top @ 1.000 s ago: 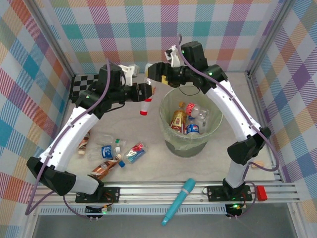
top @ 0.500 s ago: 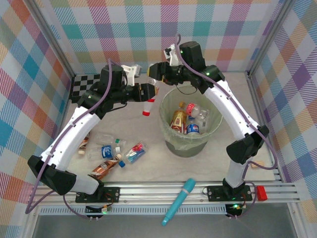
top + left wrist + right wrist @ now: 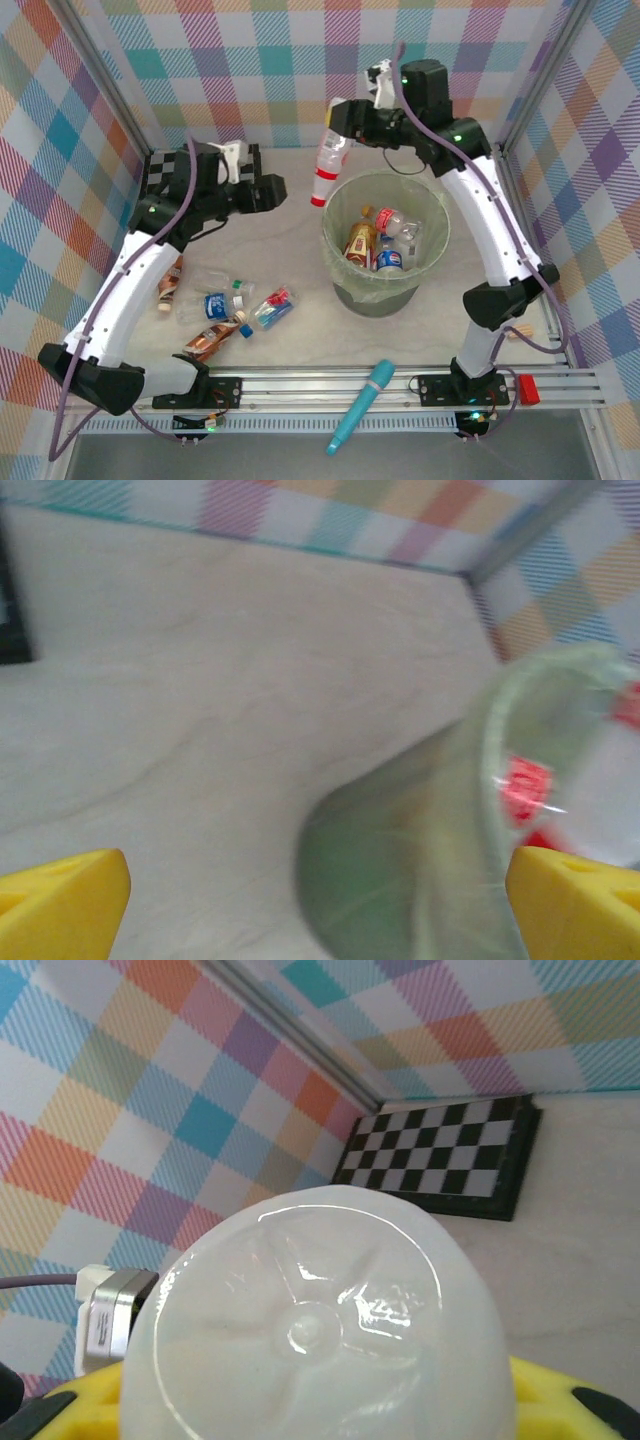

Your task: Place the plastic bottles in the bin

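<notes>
1 red-capped bottle (image 3: pixel 322 168) hangs cap-down, clamped in the right gripper (image 3: pixel 338 135), above the far-left rim of the bin (image 3: pixel 372 296). Toward the bench's far-left corner the left gripper (image 3: pixel 272 191) gapes wide, empty. Other bottles (image 3: pixel 215 305) lie near the bench's left edge.

Plastic bottles, tallied by place:
- One (image 3: pixel 323 168) was aloft over the bin (image 3: pixel 350 292), red cap down.
- Four sat inside the bin: orange-brown label (image 3: pixel 360 240), blue label (image 3: pixel 389 261), red label (image 3: pixel 386 217), one mostly clear (image 3: pixel 410 238) (they overlapped, so more may have been hidden).
- Five lay loose on the surface (image 3: pixel 290 250): brown label (image 3: pixel 170 285), clear (image 3: pixel 215 283), blue label (image 3: pixel 215 305), red-and-blue label (image 3: pixel 272 307), orange-brown (image 3: pixel 208 343).

That made ten counted.

Other items:
- Bin: one.
- Teal pen-shaped tube (image 3: pixel 362 405): one.
- Checkerboard (image 3: pixel 152 172): one.
- Small red block (image 3: pixel 527 390): one.
- Arms: two, left arm (image 3: pixel 130 270) and right arm (image 3: pixel 490 210).
</notes>
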Controlling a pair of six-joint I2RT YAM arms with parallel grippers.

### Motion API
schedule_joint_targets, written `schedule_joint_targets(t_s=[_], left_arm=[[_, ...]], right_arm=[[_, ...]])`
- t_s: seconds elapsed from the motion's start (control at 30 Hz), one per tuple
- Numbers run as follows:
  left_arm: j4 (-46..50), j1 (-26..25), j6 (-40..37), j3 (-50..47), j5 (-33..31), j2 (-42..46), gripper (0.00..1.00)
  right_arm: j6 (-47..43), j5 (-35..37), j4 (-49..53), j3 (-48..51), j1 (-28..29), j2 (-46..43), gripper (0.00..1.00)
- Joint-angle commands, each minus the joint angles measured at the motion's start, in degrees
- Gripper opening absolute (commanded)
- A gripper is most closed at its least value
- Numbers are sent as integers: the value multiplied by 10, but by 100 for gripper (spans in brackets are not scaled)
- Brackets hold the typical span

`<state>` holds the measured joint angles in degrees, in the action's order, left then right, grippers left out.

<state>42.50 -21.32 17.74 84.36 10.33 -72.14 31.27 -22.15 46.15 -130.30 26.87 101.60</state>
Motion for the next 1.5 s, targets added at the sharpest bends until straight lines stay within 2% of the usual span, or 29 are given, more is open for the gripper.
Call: schedule_joint_targets(t_s=[0.0, 0.27, 0.57, 0.67, 1.0, 1.1, 1.3, 1.47], left_arm=[[68, 21, -14, -37, -45, 5, 96], [104, 52, -27, -72, -74, -16, 96], [138, 76, -46, -81, -140, -20, 97], [145, 86, -49, -86, -167, -19, 97], [154, 106, -47, -103, -214, -14, 98], [154, 109, -46, -102, -214, -14, 99], [155, 123, -45, -107, -228, -15, 100], [143, 150, -31, -131, -246, -8, 100]], right_arm=[[-53, 32, 91, -18, -18, -45, 42], [-107, 99, 226, 15, -65, -119, 42], [-138, 145, 342, 74, -78, -122, 43], [-143, 171, 352, 105, -79, -129, 43], [-125, 164, 282, 286, -79, -159, 44], [-120, 156, 263, 311, -79, -163, 49], [-134, 171, 291, 249, -79, -157, 75], [-147, 195, 338, 173, -78, -144, 76]])
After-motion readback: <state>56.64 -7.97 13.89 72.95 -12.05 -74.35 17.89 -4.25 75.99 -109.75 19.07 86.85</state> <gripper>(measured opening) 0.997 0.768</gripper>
